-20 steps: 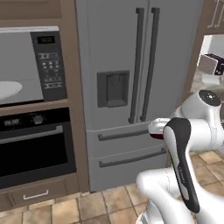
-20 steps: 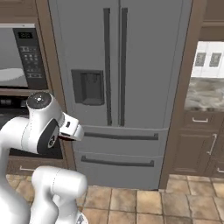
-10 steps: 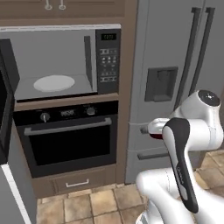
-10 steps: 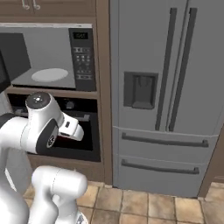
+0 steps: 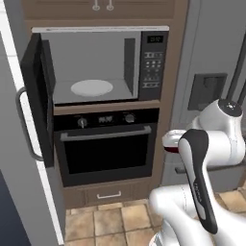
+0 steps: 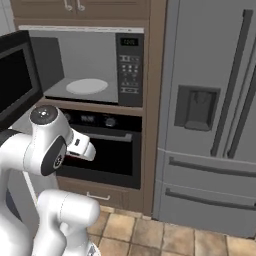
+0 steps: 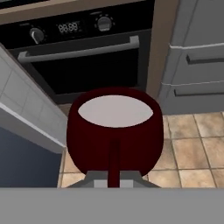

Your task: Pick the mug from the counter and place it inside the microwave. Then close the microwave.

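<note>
The microwave [image 5: 96,67] stands open, door [image 5: 36,96] swung left, turntable [image 5: 91,88] bare. Right of it the arm is folded back, end effector [image 7: 114,177] clamped on the upright mug [image 7: 114,131] before the oven [image 5: 105,151], its mouth facing up.

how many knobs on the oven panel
2 in the left base view: one left, one right of the display on the oven. None look hidden.
</note>
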You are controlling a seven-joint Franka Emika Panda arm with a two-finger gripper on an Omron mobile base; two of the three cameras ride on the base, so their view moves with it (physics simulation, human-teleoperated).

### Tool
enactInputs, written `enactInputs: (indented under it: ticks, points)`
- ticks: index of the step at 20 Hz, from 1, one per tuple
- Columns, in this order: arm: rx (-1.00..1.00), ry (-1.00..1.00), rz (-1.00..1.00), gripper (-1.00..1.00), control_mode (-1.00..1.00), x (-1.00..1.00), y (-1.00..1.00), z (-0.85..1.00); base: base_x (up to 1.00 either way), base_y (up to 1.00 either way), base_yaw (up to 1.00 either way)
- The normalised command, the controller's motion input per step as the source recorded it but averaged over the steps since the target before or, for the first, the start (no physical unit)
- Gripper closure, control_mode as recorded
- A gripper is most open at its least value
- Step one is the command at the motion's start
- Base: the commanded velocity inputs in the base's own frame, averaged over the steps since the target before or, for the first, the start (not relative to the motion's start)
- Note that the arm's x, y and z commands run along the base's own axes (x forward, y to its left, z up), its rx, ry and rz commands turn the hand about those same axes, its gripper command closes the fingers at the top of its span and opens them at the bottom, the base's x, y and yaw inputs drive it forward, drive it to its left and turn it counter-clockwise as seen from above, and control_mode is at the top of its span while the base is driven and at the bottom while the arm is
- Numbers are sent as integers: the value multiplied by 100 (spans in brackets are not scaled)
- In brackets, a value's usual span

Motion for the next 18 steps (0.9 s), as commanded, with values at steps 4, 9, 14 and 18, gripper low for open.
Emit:
enactInputs:
  ticks: [4,9,14,18]
  points:
    - [0,0,0,100,100,0,0,0,24,45,11]
    - [0,0,0,100,100,0,0,0,43,39,1]
    - [0,0,0,100,100,0,0,0,46,32,-1]
    - [0,0,0,100,100,0,0,0,52,29,-7]
